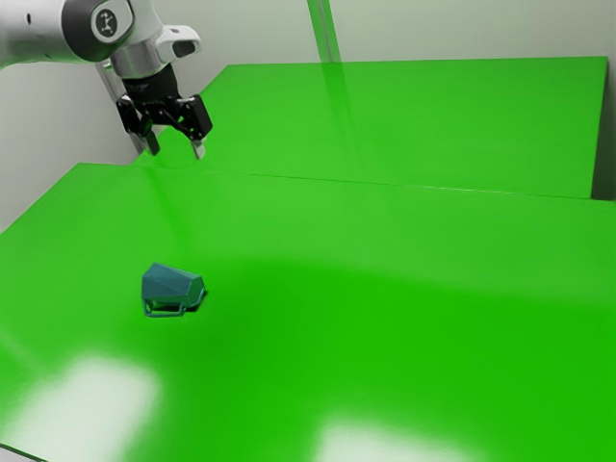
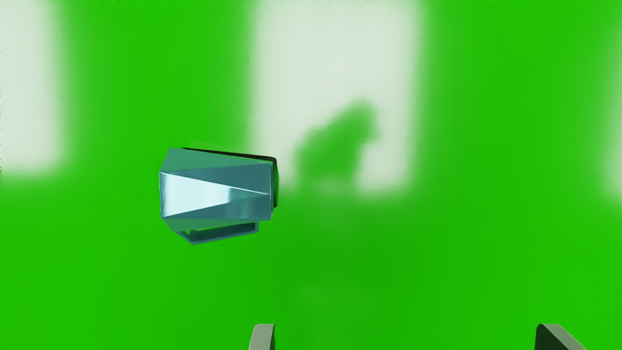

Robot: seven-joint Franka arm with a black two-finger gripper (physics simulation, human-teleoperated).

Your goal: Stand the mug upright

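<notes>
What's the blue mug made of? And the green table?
The mug looks like shiny metal or glazed ceramic: its flat facets catch a bright gleam. The table looks glossy, maybe plastic or painted, since blurry white light reflects in it.

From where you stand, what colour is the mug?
Teal, a blue-green; the mug shows it best in the wrist view.

In the exterior view, a glossy green tabletop (image 1: 385, 318) spreads at six o'clock, another green surface (image 1: 462, 125) at one, a green strip (image 1: 320, 29) at twelve, a pale wall (image 1: 48, 120) at ten.
</notes>
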